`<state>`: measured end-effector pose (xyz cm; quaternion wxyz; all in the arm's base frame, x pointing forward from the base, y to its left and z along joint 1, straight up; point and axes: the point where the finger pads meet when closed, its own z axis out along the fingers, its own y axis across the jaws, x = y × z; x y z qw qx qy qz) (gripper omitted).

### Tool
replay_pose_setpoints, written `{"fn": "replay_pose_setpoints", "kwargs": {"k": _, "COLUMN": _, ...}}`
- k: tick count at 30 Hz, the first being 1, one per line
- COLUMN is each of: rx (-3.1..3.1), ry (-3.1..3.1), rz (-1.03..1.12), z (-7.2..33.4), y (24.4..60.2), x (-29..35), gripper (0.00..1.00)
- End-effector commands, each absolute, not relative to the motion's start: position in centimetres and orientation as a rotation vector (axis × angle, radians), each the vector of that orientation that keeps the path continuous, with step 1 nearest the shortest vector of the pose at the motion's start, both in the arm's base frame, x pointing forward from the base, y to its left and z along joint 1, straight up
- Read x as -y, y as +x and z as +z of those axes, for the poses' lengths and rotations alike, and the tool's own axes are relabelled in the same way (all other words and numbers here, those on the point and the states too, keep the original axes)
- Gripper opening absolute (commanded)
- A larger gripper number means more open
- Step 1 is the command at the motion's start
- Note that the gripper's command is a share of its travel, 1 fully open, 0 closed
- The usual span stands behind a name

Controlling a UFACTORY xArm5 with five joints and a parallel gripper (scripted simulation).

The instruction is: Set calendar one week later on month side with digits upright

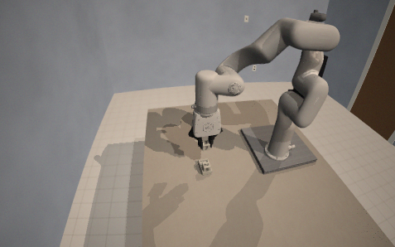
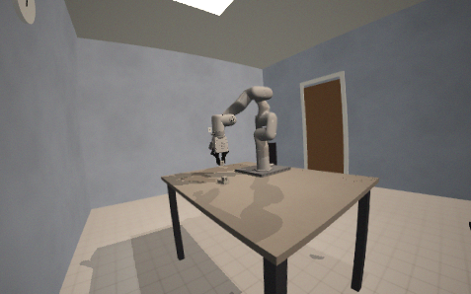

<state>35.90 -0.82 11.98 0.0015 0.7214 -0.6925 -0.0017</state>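
Observation:
The small pale calendar tray lies on the table with one cube in it; its digits are too small to read. It also shows in the exterior view as a tiny block. My gripper hangs well above the table, behind and above the tray, and is shut on a small pale cube held between the dark fingers. In the exterior view the gripper is clearly lifted over the far left part of the table.
The arm's grey base plate sits to the right of the tray. The table's left edge runs well away from the tray's side. A brown door stands in the far wall.

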Motion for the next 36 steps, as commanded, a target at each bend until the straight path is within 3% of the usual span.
{"fn": "replay_pose_setpoints", "kwargs": {"k": 1, "rx": 2.173, "ry": 2.268, "rz": -0.001, "z": 12.1, "y": 36.0, "x": 1.0, "gripper": 0.27}}
{"fn": "replay_pose_setpoints", "kwargs": {"k": 19, "rx": 2.173, "ry": 2.268, "rz": -0.001, "z": 10.4, "y": 36.0, "x": 1.0, "gripper": 0.27}}
{"fn": "replay_pose_setpoints", "kwargs": {"k": 36, "rx": 2.173, "ry": 2.268, "rz": -0.001, "z": 6.1, "y": 36.0, "x": 1.1, "gripper": 0.27}}
